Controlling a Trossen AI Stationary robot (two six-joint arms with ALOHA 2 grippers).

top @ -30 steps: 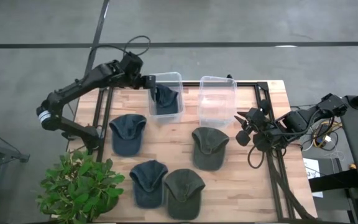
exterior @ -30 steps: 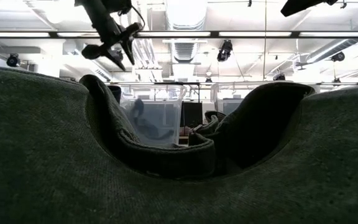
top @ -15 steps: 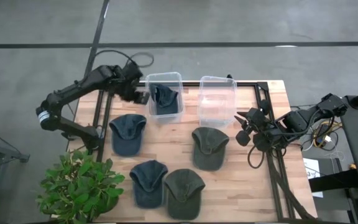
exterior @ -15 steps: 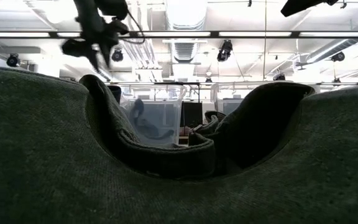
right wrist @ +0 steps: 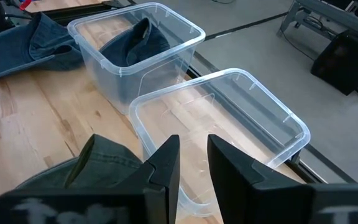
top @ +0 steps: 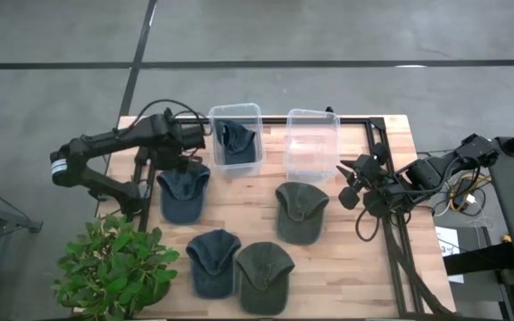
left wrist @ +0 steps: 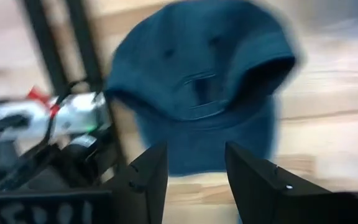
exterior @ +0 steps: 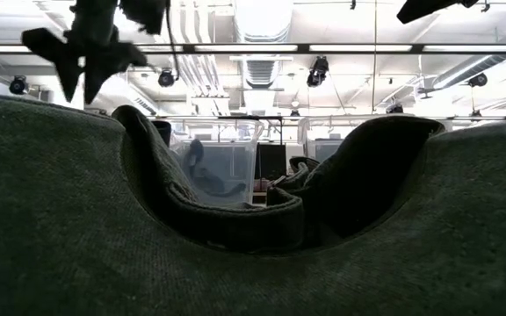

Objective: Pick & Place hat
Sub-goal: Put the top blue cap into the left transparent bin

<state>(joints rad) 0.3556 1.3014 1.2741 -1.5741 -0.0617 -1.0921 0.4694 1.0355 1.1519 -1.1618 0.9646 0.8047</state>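
Several caps lie flat on the wooden table: a blue cap (top: pixel 184 192) near the left edge, a green cap (top: pixel 300 210) in the middle, and another blue cap (top: pixel 212 261) and green cap (top: pixel 264 275) near the front. One more blue cap (top: pixel 236 143) lies crumpled inside the left clear bin (top: pixel 253 110). My left gripper (top: pixel 192 143) hangs open and empty just beyond the left blue cap (left wrist: pixel 204 93). My right gripper (top: pixel 351 183) waits mostly shut at the table's right side, facing the bins.
An empty clear bin (top: pixel 310 143) stands to the right of the filled one (right wrist: pixel 135 43). A potted plant (top: pixel 119 263) sits at the near left corner. A black frame (top: pixel 391 223) runs along the right edge. In the low view a green cap (exterior: pixel 253 246) fills the foreground.
My left gripper has drawn back from over the left bin. It has swung toward the table's left and near side, coming over the far end of the left blue cap, and has turned as it went. It stays open. The caps have not moved.
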